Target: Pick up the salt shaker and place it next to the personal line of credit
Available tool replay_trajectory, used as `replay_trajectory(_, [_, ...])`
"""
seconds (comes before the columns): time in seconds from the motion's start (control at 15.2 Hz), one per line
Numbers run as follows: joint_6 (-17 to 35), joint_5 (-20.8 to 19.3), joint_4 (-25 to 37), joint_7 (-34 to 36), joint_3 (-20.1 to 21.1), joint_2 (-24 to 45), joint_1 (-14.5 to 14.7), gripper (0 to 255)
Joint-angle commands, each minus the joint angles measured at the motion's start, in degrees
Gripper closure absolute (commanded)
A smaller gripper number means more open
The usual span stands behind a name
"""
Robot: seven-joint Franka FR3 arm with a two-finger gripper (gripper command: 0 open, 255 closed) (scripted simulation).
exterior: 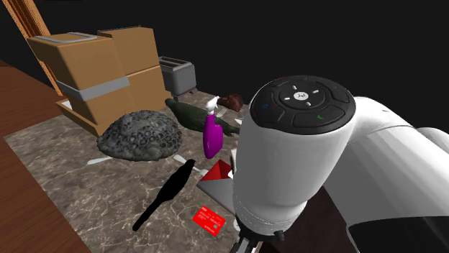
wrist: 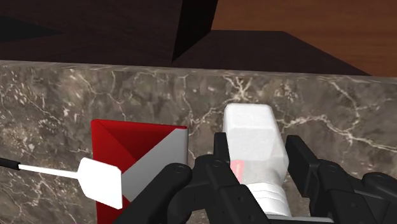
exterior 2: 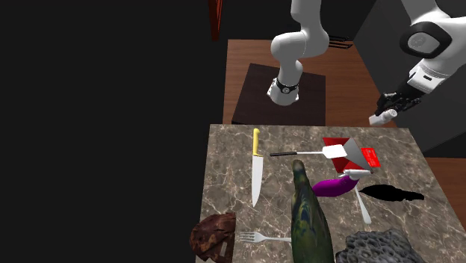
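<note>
The black jaws pinch the white salt shaker (wrist: pixel 250 133) between them; in the second exterior view's upper right it hangs in the air by the edge of the marble surface (exterior 2: pixel 231 164); the red card (exterior 2: pixel 371 158) lies on the surface near that edge.

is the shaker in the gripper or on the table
In the gripper: its fingers clasp the white shaker from both sides, and the second exterior view shows it up off the table.
</note>
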Motion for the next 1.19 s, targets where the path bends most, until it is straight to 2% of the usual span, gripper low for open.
replay_trajectory(0.0, [1.62,-0.35,-0.74,0.65,0.62,0.94,-0.19,255])
replay_trajectory(0.53, [8.56,-2.65,-3.87,3.30,2.88,5.32,-1.48,255])
replay_trajectory(1.06, [8.88,-2.80,-4.00,3.46,2.98,5.56,-1.55,255])
replay_trajectory(1.12, [8.88,-2.80,-4.00,3.46,2.98,5.56,-1.55,0])
